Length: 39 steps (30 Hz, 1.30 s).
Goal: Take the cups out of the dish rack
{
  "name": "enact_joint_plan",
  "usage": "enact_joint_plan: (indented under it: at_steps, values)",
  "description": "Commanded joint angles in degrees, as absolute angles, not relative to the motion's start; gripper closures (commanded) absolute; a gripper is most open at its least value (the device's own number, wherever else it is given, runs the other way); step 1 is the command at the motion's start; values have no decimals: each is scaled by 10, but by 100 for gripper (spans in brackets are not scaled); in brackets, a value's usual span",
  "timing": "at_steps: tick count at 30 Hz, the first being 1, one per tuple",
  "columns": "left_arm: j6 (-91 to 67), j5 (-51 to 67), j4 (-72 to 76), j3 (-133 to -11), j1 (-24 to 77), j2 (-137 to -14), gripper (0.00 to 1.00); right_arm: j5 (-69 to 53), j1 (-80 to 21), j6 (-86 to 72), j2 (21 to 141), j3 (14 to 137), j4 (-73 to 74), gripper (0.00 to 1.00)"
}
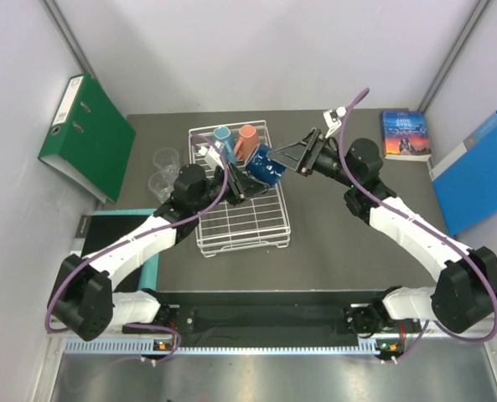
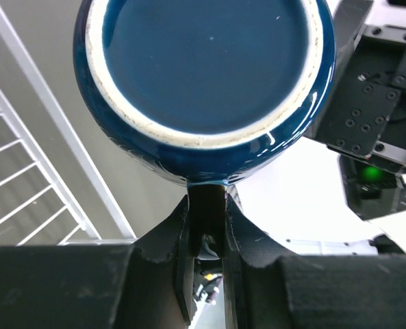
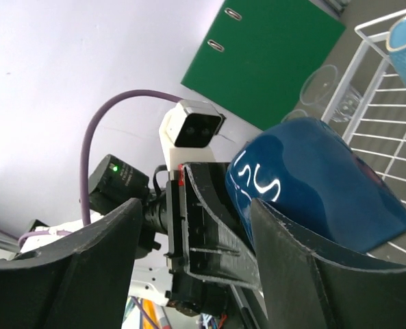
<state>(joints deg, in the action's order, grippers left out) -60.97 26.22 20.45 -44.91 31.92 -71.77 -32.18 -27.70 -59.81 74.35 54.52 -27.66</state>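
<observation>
The dark-blue mug (image 1: 265,165) hangs tilted over the right part of the white wire dish rack (image 1: 231,226). My left gripper (image 1: 250,174) is shut on its handle; in the left wrist view the mug's round base (image 2: 203,68) fills the top and the gripper (image 2: 207,200) pinches the handle below it. My right gripper (image 1: 286,159) stands open right beside the mug. In the right wrist view the mug (image 3: 312,185) sits just past the right finger (image 3: 305,274). A light-blue mug (image 1: 223,134) and an orange mug (image 1: 246,139) stand at the rack's back. Two clear glasses (image 1: 164,172) stand on the table left of the rack.
A green binder (image 1: 89,134) leans against the left wall. A book (image 1: 405,134) and a blue folder (image 1: 478,172) lie at the right. A black and teal tablet-like slab (image 1: 114,230) lies at the near left. Both arms meet over the rack's right rear corner.
</observation>
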Motion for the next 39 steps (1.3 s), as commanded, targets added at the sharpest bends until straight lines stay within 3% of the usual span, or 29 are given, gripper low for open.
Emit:
enact_joint_plan:
  at_steps: [1, 17, 30, 33, 34, 35, 39]
  values:
    - [-578, 238, 272, -485, 321, -698, 100, -309, -269, -557, 700, 556, -239, 35]
    - [-567, 236, 254, -516, 321, -708, 100, -292, -254, -519, 616, 466, -175, 33]
    - [-591, 294, 278, -518, 366, -736, 100, -300, -255, -552, 723, 518, -283, 34]
    - [-587, 301, 279, -524, 375, -745, 100, -301, -256, -560, 745, 528, -303, 44]
    - [-586, 304, 278, -526, 375, -748, 100, -301, -256, -567, 751, 528, -319, 49]
    - [-583, 304, 276, -530, 375, -749, 100, -299, -256, -569, 752, 528, -323, 60]
    - [-577, 324, 269, -541, 375, -765, 100, -301, -257, -578, 758, 530, -335, 79]
